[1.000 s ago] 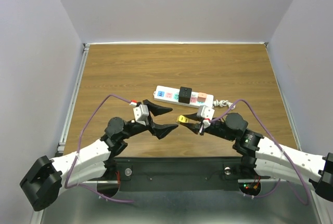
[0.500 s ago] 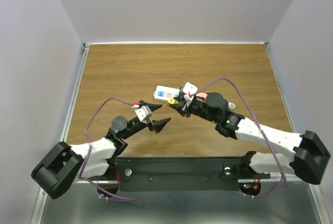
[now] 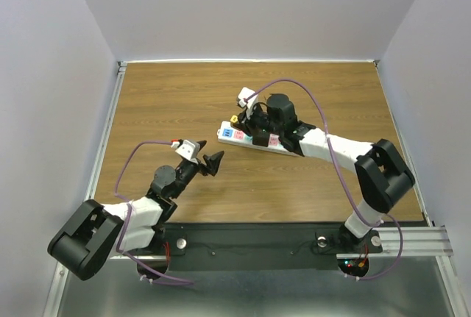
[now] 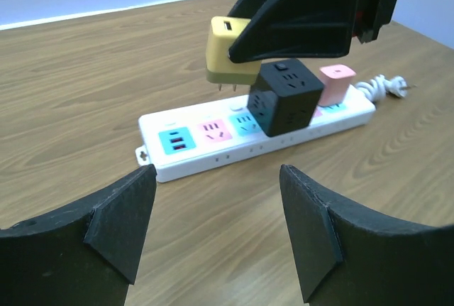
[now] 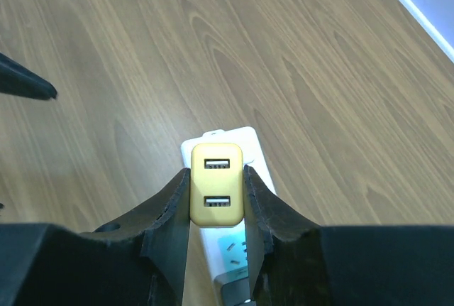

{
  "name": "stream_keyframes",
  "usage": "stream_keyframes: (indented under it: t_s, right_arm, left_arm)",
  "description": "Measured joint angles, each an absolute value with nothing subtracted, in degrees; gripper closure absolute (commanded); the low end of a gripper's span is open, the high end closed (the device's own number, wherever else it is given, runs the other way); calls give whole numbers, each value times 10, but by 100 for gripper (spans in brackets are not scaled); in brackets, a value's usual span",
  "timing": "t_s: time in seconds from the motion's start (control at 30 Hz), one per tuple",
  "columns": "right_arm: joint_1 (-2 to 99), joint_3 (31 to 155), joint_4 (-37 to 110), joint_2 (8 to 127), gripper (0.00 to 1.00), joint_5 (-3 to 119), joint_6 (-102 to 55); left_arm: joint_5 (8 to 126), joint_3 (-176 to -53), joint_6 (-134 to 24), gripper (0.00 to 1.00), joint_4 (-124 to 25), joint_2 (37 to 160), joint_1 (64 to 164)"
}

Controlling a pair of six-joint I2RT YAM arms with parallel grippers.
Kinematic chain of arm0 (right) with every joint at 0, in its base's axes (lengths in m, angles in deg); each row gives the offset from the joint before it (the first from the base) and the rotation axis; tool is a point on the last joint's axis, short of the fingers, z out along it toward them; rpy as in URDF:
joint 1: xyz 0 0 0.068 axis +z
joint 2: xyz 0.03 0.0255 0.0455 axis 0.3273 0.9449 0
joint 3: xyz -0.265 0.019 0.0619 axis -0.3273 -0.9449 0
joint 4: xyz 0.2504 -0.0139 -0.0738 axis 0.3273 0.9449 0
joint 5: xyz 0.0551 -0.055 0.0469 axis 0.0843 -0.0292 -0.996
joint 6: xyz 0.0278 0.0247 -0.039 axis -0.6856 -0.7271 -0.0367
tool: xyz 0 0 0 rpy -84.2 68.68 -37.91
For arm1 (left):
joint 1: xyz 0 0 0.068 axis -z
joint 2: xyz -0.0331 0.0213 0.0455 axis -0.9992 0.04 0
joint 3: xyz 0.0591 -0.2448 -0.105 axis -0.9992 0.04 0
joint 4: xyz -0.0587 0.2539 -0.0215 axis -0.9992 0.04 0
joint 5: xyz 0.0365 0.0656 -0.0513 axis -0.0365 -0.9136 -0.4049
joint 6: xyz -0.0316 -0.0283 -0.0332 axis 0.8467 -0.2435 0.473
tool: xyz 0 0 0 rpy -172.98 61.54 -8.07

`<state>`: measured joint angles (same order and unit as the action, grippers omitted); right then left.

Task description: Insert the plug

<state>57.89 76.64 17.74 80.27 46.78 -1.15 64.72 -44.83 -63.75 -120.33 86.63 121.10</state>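
1. The yellow plug point(image 4: 230, 54) hangs prongs-down just above the left end of the white power strip point(image 4: 186, 160), not touching it. The strip lies around the middle of the worktop point(image 3: 184, 96), a little toward the far edge.
2. The right gripper point(image 5: 216, 178) is clamped on the plug's two flat sides, fingers closed to its width and the USB face up.
3. The left gripper point(image 4: 213, 228) is spread wide and holds nothing. It is held well above the table, just front-left of the strip, facing it.
4. Handling, as a judgement: the plug looks a small, light, rigid plastic block with smooth sides, so it may twist or slip under push-in force. The flat sides look the right hold, gripped firmly.
5. The prongs are thin, so they need to go in squarely.
6. The strip looks light and may slide, so bracing it could help.
7. A black cube adapter point(image 4: 284, 96) sits just beside the plug, leaving little room on that side.
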Motion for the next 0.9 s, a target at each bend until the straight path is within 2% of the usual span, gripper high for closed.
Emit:
stream_keyframes:
  t_s: [0.47, 0.9]
  right_arm:
    - [531, 850, 242, 916, 100, 377, 88]
    - [510, 893, 291, 945, 100, 311, 123]
  left_arm:
    - [618, -448, -633, 20, -1214, 898, 1210]
    - [619, -449, -633, 20, -1214, 906, 1210]
